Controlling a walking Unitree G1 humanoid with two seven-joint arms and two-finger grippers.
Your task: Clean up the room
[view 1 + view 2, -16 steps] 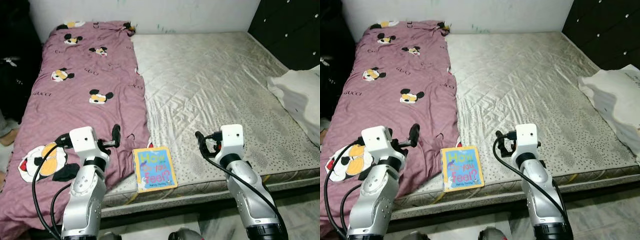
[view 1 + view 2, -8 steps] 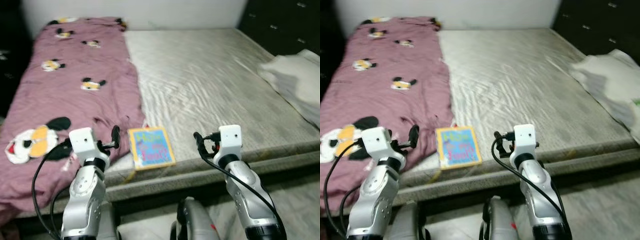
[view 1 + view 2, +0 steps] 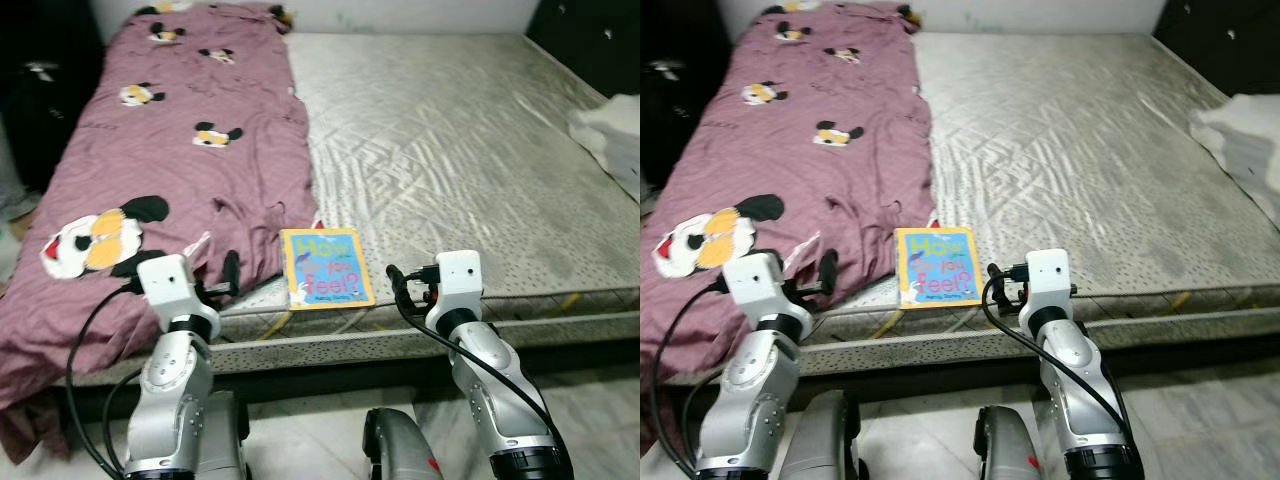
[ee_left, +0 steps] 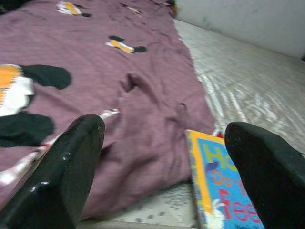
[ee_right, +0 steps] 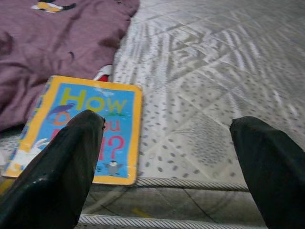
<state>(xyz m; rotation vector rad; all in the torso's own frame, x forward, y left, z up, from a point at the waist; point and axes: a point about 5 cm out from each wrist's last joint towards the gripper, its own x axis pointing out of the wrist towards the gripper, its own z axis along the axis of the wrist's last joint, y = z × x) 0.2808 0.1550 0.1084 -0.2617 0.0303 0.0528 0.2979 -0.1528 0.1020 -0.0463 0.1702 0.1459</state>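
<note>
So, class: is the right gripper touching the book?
Apart. In the right wrist view, the open right gripper hangs short of the book, with bare mattress edge between.

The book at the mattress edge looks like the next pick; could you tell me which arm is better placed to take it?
Either could, but probably the right. The book lies between both open grippers, and the right gripper faces it over bare mattress, while the left gripper sits above the blanket.
</note>
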